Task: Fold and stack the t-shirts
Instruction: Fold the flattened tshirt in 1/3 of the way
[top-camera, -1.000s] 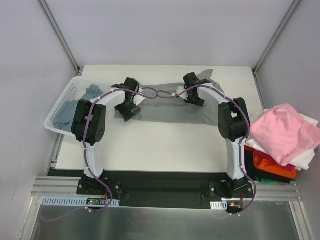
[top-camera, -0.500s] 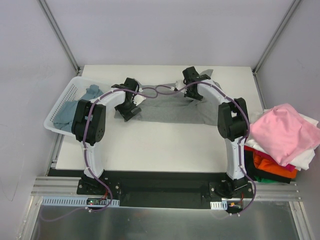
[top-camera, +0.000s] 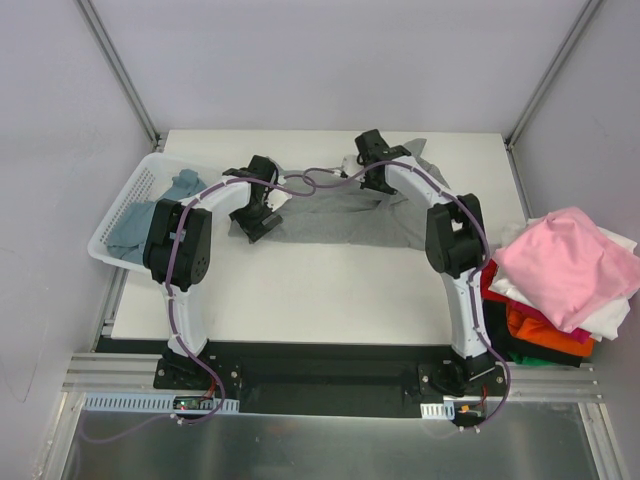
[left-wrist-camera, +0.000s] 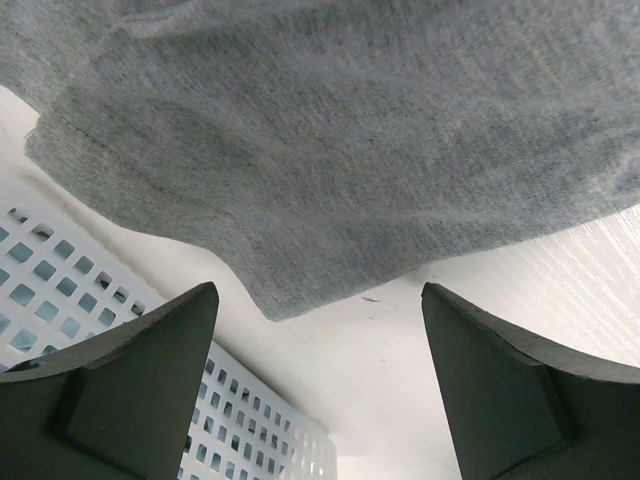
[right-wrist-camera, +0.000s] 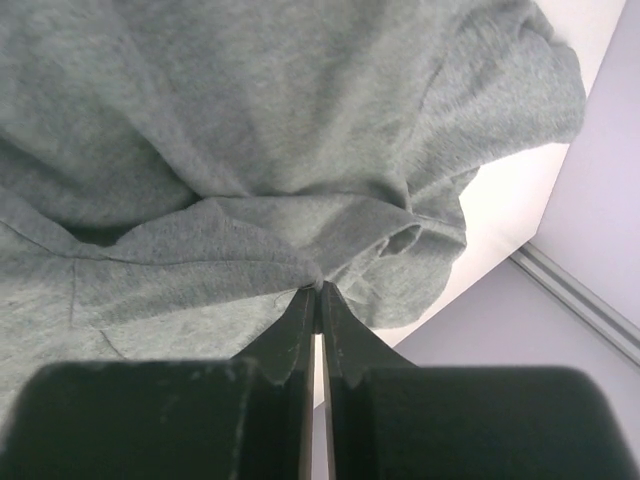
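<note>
A light heather-grey t-shirt (top-camera: 335, 218) lies spread across the far half of the white table (top-camera: 320, 290). My right gripper (right-wrist-camera: 318, 288) is shut on a pinched fold of that grey t-shirt (right-wrist-camera: 250, 130), near its bunched far-right end; in the top view the right gripper (top-camera: 378, 178) sits over the shirt's far edge. My left gripper (left-wrist-camera: 320, 295) hovers open over bare table at the edge of the grey t-shirt (left-wrist-camera: 330, 150), holding nothing, and its place in the top view is the shirt's left end (top-camera: 256, 216).
A white slatted basket (top-camera: 112, 222) at the table's left edge holds a blue-teal tee (top-camera: 135, 232); its wall (left-wrist-camera: 60, 285) is just beside my left fingers. Off the table's right edge sits a pile with a pink tee (top-camera: 565, 265) on top of white, orange (top-camera: 540, 335) and red ones.
My right gripper has shut on a fold of the grey t-shirt and moved left and toward the far edge, dragging the cloth with it. The left arm has stayed still.
</note>
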